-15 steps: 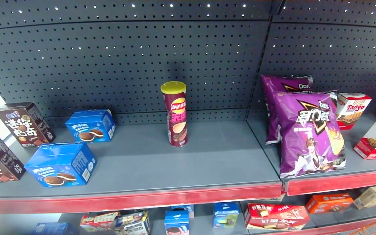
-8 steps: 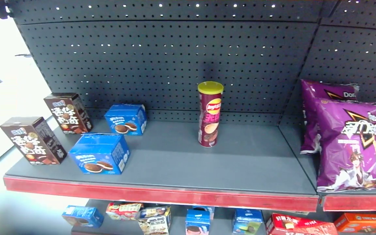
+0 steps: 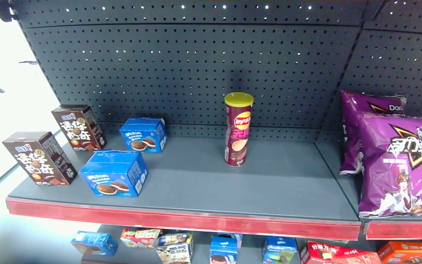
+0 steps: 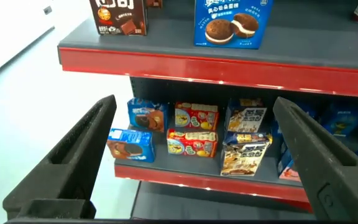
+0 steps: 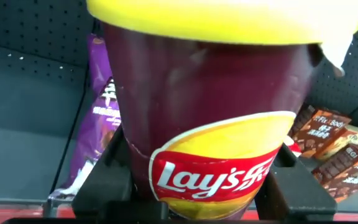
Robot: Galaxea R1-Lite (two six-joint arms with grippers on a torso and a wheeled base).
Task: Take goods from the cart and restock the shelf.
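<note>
My right gripper [image 5: 197,193] pinches a yellow-lidded chip can [image 5: 210,93] round its body, I reckon to stand it beside the matching can [image 3: 238,128] far-centre on the shelf [image 3: 203,183]. My left gripper [image 4: 191,168] hangs spread and empty, facing the lower shelf [image 4: 197,180].

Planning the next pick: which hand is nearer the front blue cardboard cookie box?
Left. The left hand hangs open below and before the front blue cardboard cookie box; the right hand, holding a yellow-lidded maroon chip can, is by the purple chip bag.
</note>
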